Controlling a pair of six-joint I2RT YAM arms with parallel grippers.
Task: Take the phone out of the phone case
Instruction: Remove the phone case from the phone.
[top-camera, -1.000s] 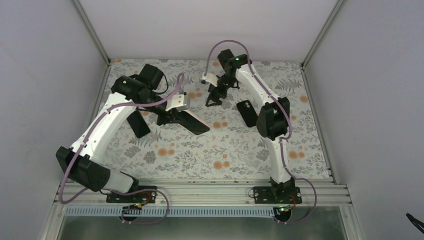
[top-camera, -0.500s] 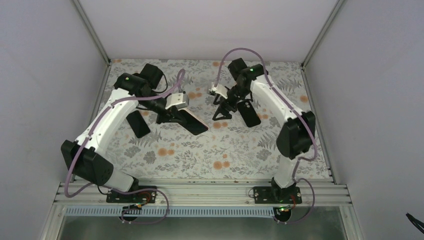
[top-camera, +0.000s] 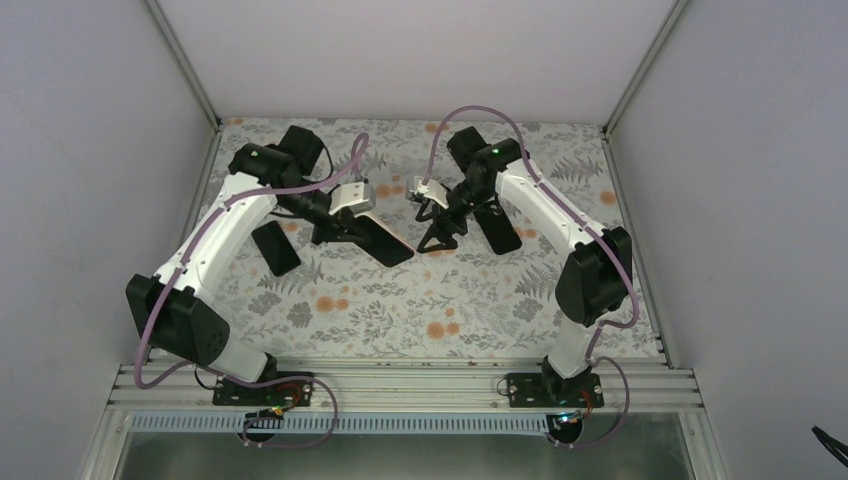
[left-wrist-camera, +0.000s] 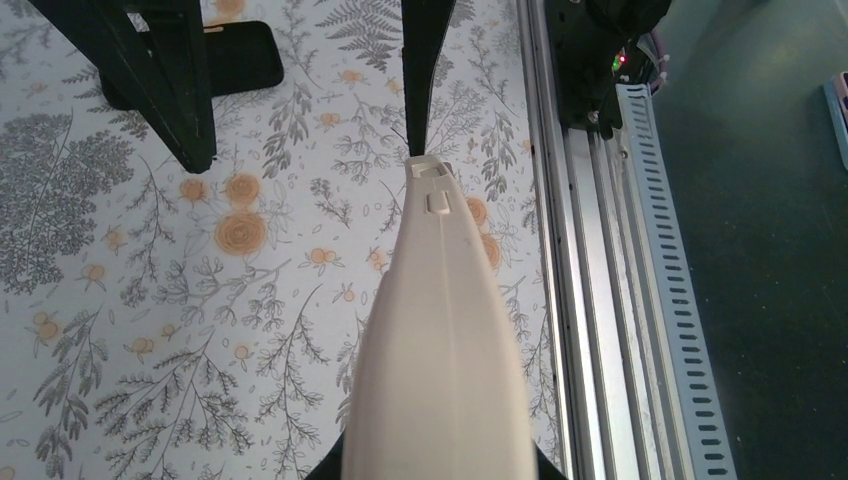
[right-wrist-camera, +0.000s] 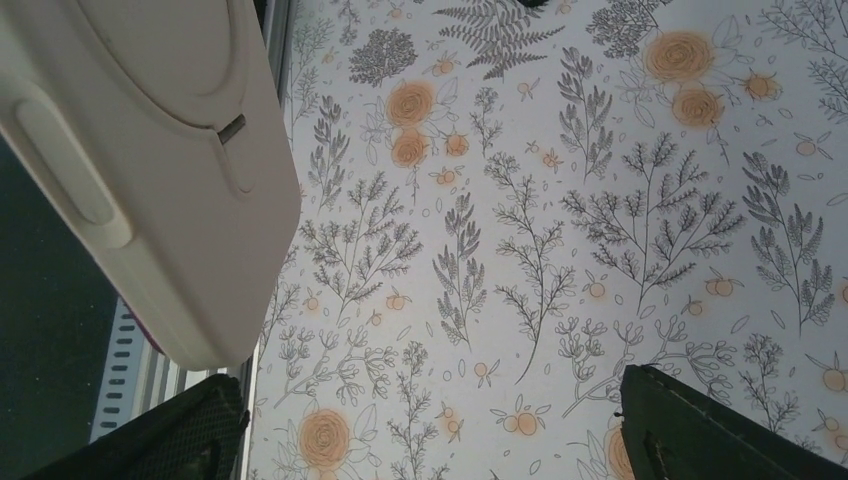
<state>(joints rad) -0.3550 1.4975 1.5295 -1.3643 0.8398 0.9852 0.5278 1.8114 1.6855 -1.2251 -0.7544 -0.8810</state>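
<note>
My left gripper is shut on a phone in a cream case and holds it tilted above the floral mat, dark screen up. In the left wrist view the cream case runs edge-on from between my jaws, which it mostly hides. My right gripper is open and hangs just past the phone's free end, not touching it. In the right wrist view the case fills the upper left, above and beside the left fingertip, with the right fingertip far apart.
A black phone-shaped slab lies on the mat left of the left gripper. Another black one lies under the right arm and shows in the left wrist view. The metal rail runs along the near edge.
The right gripper has swung up and toward the near edge of the mat to the phone's free end. The left gripper has shifted the phone slightly back and left.
</note>
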